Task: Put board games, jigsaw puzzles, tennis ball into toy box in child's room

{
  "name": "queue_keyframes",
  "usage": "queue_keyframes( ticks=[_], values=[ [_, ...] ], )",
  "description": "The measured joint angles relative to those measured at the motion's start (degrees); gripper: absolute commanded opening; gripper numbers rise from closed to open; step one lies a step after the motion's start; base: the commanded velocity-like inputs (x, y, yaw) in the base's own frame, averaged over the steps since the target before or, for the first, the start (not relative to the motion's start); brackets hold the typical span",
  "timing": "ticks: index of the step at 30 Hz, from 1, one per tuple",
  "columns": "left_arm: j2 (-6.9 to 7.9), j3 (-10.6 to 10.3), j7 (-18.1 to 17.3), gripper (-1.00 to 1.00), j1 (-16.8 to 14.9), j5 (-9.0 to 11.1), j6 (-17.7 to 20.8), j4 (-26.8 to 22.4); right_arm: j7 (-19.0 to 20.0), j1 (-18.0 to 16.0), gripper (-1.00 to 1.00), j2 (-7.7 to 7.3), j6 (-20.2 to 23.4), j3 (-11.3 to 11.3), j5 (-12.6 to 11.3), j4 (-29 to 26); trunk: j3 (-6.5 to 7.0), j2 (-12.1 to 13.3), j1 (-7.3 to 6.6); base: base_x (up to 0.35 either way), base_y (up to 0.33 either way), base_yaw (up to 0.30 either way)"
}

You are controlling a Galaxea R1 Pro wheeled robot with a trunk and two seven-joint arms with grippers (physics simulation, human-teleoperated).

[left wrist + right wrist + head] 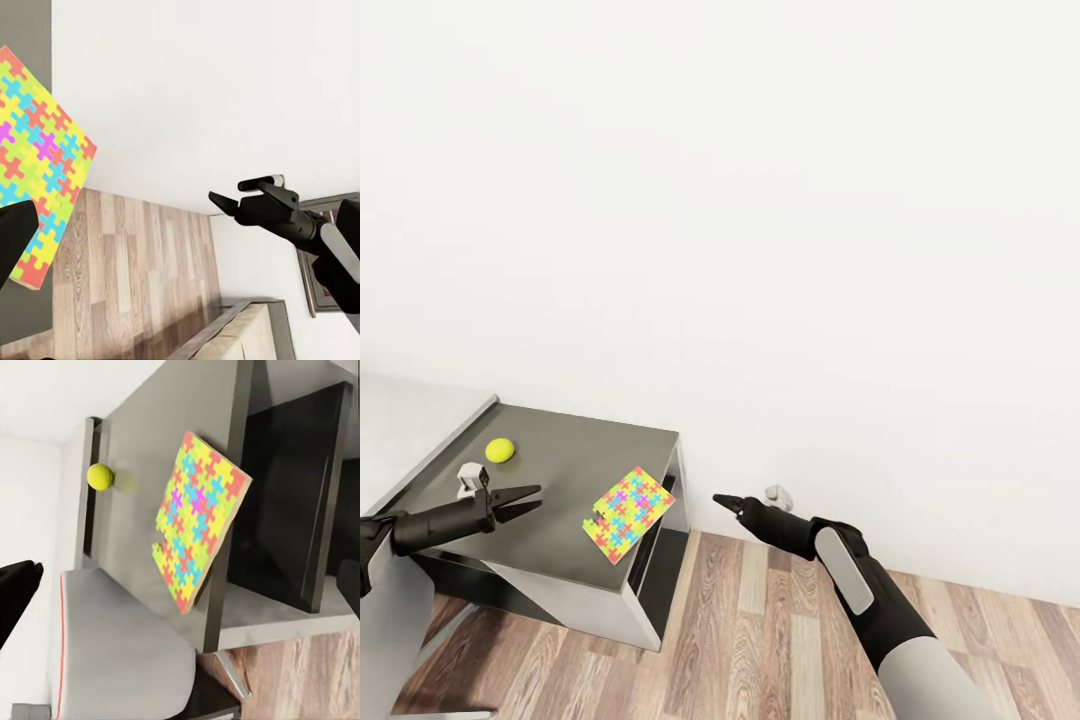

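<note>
No writing is readable anywhere. A jigsaw puzzle (628, 513) lies at the dark table's (575, 445) front corner, overhanging the edge; the tennis ball (500, 449) sits further back. The left tool (528, 498) hovers empty with its jaws wide open, and the right tool (722, 500) is also wide open, empty, over the floor (760, 640).

Table (420, 420) cut off at head view's left edge; puzzle (34, 142) part cut off in left wrist view.

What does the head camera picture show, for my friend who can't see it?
A colourful jigsaw puzzle lies at the edge of a dark grey table, overhanging it, with a tennis ball farther back. The left gripper hangs open over the table; the right gripper points toward it above the wood floor.
</note>
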Motion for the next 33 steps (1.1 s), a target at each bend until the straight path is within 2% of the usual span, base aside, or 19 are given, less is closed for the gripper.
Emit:
queue_keyframes(
  ticks=[4, 12, 27, 33],
  values=[
    [0.01, 0.1, 0.0, 1.00, 0.0, 0.0, 0.0, 0.0, 1.3, 0.0, 1.00, 0.04, 0.0, -1.3, 0.0, 1.4, -0.72, -1.6, 0.88, 0.000, 0.000, 0.000],
    [0.04, 0.2, 0.0, 1.00, 0.0, 0.0, 0.0, 0.0, 3.6, 0.0, 1.00, 0.06, 0.0, -1.9, 0.0, 2.1, -2.16, -4.8, 2.64, 0.000, 0.000, 0.000],
    [0.05, 0.2, 0.0, 1.00, 0.0, 0.0, 0.1, 0.0, 3.9, -0.1, 1.00, 0.07, -0.1, -2.0, 0.1, 2.8, -4.86, -10.8, 5.94, 0.000, 0.000, 0.000],
    [0.07, 0.2, 0.0, 1.00, 0.0, 0.0, 0.1, 0.0, 3.9, 0.0, 1.00, 0.07, -0.1, -3.2, 0.1, 3.7, -5.94, -13.3, 7.26, 0.000, 0.000, 0.000]
  ],
)
